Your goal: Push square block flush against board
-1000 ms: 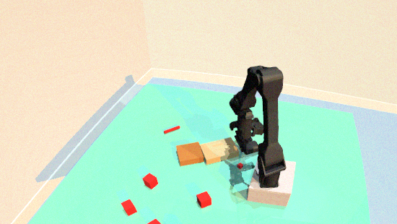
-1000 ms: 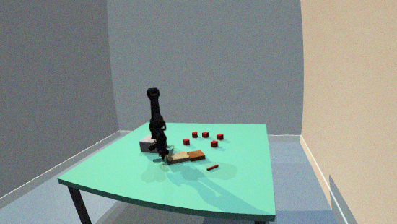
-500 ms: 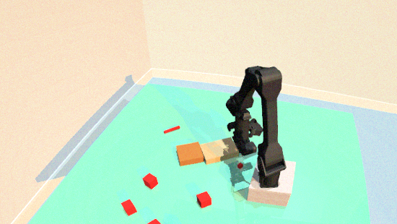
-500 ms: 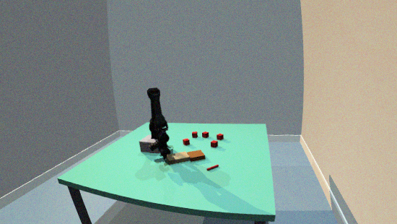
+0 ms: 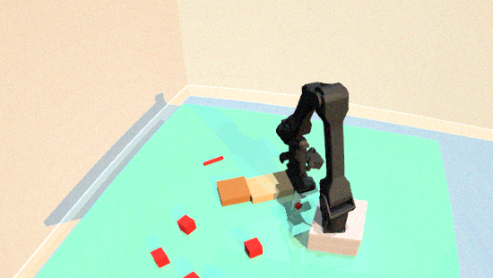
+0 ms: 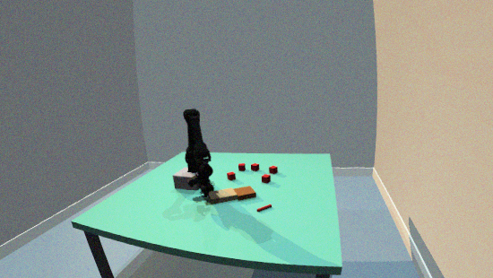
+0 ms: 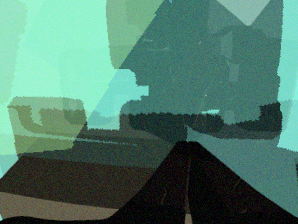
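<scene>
The square orange block (image 5: 234,191) (image 6: 246,193) lies flat at one end of the tan board (image 5: 264,188) (image 6: 228,194) (image 7: 75,175). The block's side appears to meet the board's end, with a small step between their long edges; a thin gap cannot be ruled out. My gripper (image 5: 307,189) (image 6: 208,196) (image 7: 186,150) is shut and empty, pointing down low at the board's other end, where its shadow darkens the board. Whether the fingertips touch the board cannot be told. The wrist view shows only part of the board, left of the fingers, and not the block.
A small red cube (image 5: 298,205) lies in shadow near the gripper, before the pale arm base (image 5: 336,244) (image 6: 184,180). Other red cubes (image 5: 186,224) (image 5: 253,247) (image 6: 265,178) lie to one side of the block. A thin red bar (image 5: 213,160) (image 6: 264,208) lies on the other side.
</scene>
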Tool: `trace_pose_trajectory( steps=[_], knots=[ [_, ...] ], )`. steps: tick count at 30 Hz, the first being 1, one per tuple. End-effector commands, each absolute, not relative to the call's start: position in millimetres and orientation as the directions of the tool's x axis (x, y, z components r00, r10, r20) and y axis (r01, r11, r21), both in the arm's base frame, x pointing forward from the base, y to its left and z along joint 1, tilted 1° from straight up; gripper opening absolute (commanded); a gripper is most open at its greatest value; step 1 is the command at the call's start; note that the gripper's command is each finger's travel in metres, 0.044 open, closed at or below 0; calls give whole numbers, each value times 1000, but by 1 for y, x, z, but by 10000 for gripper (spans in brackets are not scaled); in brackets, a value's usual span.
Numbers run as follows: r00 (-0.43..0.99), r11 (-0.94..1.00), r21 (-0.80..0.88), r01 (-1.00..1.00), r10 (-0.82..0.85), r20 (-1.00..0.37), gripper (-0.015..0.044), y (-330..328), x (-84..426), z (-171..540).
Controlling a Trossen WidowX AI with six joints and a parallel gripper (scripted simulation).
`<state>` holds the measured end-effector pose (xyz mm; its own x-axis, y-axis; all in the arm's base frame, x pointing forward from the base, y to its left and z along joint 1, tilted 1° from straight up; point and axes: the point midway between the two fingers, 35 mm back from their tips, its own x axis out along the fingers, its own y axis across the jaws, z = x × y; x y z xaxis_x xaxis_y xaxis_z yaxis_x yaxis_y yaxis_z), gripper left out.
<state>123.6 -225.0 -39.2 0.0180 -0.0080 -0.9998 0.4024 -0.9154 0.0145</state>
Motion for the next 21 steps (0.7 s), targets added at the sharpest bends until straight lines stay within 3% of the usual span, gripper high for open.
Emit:
trace_pose_trajectory(
  steps=[1, 21],
  knots=[
    [29, -912, 17, 409, -6, -1000, 0, -223, 131, -39],
    [28, -912, 17, 409, -6, -1000, 0, -229, 121, -39]
  ],
)
